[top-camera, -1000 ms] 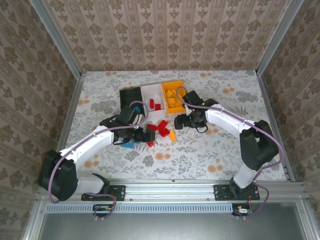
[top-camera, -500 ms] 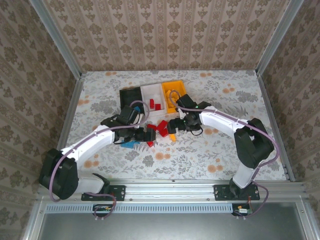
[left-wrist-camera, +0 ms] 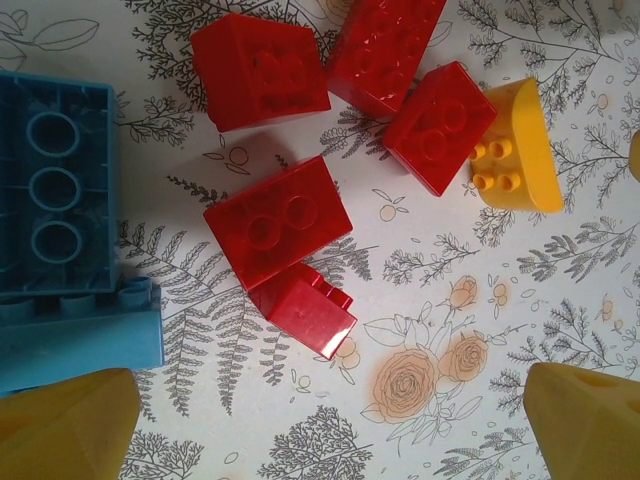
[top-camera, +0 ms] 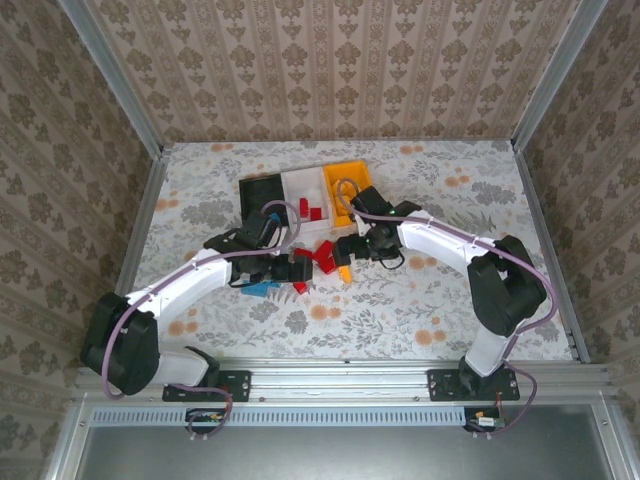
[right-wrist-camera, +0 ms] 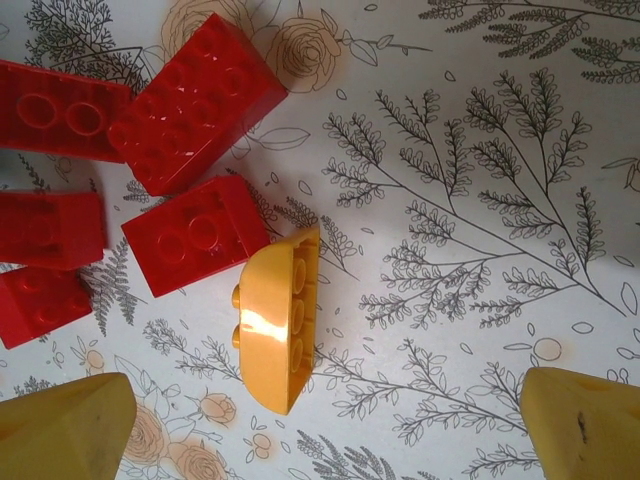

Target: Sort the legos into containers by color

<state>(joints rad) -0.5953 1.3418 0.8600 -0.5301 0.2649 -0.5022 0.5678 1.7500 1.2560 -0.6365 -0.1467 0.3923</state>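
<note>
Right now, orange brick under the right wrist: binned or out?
Out. The orange brick lies on the table beside red bricks, short of the orange bin.

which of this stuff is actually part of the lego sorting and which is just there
Part of the job:
- red legos
- orange lego
- blue lego
- black bin
- white bin
- orange bin

Just there:
- floral table cover
- patterned walls
- metal frame

Floral tablecloth [top-camera: 420, 310]; patterned wallpaper walls [top-camera: 340, 70]; aluminium frame [top-camera: 340, 372].
</note>
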